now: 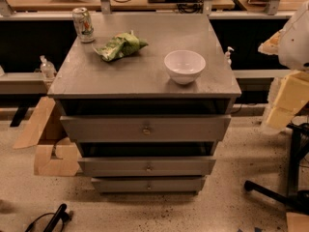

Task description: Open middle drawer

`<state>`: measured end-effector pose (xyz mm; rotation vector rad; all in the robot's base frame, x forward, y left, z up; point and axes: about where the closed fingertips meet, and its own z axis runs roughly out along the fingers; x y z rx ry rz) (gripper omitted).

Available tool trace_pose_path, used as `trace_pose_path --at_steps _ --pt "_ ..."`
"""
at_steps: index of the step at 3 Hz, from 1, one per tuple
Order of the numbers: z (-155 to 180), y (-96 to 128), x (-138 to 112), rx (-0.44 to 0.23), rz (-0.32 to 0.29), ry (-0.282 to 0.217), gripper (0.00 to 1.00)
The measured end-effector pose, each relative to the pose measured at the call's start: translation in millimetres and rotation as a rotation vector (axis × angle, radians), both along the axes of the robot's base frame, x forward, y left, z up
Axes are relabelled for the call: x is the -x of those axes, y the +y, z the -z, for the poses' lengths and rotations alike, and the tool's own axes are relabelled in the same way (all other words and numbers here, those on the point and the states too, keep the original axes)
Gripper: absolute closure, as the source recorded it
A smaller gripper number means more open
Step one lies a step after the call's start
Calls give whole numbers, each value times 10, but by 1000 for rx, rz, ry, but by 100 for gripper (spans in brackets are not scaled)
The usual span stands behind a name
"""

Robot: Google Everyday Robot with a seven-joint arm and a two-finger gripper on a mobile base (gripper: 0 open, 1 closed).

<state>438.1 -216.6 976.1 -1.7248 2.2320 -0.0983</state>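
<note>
there are three flat grey drawer fronts (96,128), counting the middle drawer (111,166), three small round metal knobs (146,129), one white round bowl (184,65), one silver drinks can (83,24), one crumpled green bag (120,46), two clear bottles (47,67).

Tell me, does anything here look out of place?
A crumpled green bag lies on the cabinet top, and cardboard scraps sit on the floor beside it. The end effector is in view at the right edge.

The middle drawer (120,166) has a smooth matt grey front and a shiny metal knob (148,167) — on the cabinet top (145,62), equally matt, a glossy white bowl (184,65), metal can (83,24), crinkled bag (120,46).
</note>
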Motion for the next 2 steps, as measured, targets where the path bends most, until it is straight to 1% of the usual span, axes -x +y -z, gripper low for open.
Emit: trace_pose_path --at_steps 1,2 --pt "26 51 -11 11 -1 -6 0" --pt "257 216 79 -26 -24 -10 0"
